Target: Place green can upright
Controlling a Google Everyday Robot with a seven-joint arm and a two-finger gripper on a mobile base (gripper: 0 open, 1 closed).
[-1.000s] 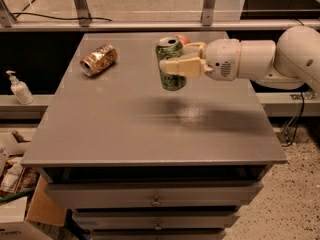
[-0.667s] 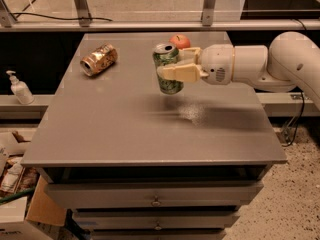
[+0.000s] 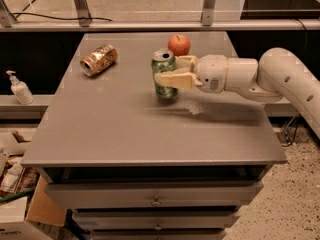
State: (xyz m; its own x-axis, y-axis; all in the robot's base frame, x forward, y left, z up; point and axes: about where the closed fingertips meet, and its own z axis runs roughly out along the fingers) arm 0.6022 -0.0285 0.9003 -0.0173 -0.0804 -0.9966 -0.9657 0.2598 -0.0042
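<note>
The green can (image 3: pixel 164 74) stands upright near the middle of the grey table (image 3: pixel 115 129), its silver top facing up. My gripper (image 3: pixel 169 72) reaches in from the right on a white arm, with its cream fingers (image 3: pixel 174 80) closed around the can's body. The can's base is at or just above the tabletop; I cannot tell if it touches.
An orange-gold can (image 3: pixel 98 59) lies on its side at the table's back left. A red apple (image 3: pixel 179 45) sits just behind the green can and my gripper. A white pump bottle (image 3: pixel 18 88) stands on a low shelf to the left. Drawers are below the tabletop.
My gripper has moved left and lowered with the green can, bringing it down to the tabletop in front of the apple.
</note>
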